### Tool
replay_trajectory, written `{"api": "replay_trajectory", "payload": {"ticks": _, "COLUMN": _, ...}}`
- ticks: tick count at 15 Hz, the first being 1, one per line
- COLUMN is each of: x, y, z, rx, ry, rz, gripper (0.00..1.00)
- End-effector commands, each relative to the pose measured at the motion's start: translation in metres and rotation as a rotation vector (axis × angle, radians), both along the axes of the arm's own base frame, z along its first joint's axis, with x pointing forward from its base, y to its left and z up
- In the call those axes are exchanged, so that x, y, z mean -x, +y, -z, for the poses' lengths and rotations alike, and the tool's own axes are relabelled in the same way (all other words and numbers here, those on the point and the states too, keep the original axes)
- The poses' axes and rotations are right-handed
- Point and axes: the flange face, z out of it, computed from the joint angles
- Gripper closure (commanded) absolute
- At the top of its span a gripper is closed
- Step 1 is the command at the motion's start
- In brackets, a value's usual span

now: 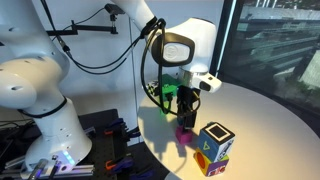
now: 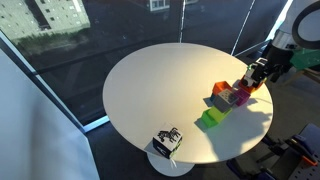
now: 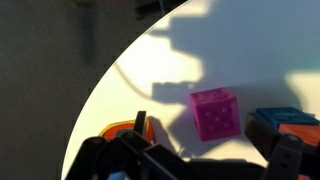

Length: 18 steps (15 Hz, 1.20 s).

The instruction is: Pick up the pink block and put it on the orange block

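Arm reaches in from the upper left in an exterior view, wrist bent so the gripper [image 1: 184,106] points straight down at the white table [image 1: 270,125]. It hangs just above the pink block [image 1: 185,130], not touching it. Beside that block, nearer the camera, sits the big patterned cube [image 1: 215,147].

The wrist view gives the jaws: they are spread wide, one dark finger [image 3: 140,124] low on the left, the other low on the right, nothing held between them. The pink block [image 3: 215,113] sits flat on the table, in line with the gap of the gripper [image 3: 212,137]. The patterned cube [image 3: 128,128] peeks out behind the left-hand finger, mostly hidden, apart from the pink one. At the right edge, a blue and an orange block, close to the pink block.

From across the table, an exterior view shows the gripper [image 2: 258,75] over the cluster near the right rim, with the pink block [image 2: 240,97] below it. Also here: a green block [image 2: 211,118] nearer the table's middle, and a small black-and-white object [image 2: 167,142] well apart at the near edge.
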Motion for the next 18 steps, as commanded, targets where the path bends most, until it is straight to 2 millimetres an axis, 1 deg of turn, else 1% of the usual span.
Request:
{"api": "replay_trajectory", "payload": {"ticks": 1, "x": 0.0, "y": 0.0, "z": 0.0, "rx": 0.0, "ry": 0.0, "rz": 0.0, "gripper": 0.0}}
{"api": "replay_trajectory", "payload": {"ticks": 2, "x": 0.0, "y": 0.0, "z": 0.0, "rx": 0.0, "ry": 0.0, "rz": 0.0, "gripper": 0.0}}
{"api": "replay_trajectory", "payload": {"ticks": 6, "x": -0.005, "y": 0.004, "z": 0.012, "rx": 0.003, "ry": -0.018, "rz": -0.026, "gripper": 0.0}}
{"api": "replay_trajectory", "payload": {"ticks": 14, "x": -0.017, "y": 0.023, "z": 0.04, "rx": 0.005, "ry": -0.056, "rz": -0.127, "gripper": 0.0}}
{"api": "replay_trajectory", "payload": {"ticks": 18, "x": -0.02, "y": 0.026, "z": 0.049, "rx": 0.009, "ry": -0.052, "rz": -0.146, "gripper": 0.0}}
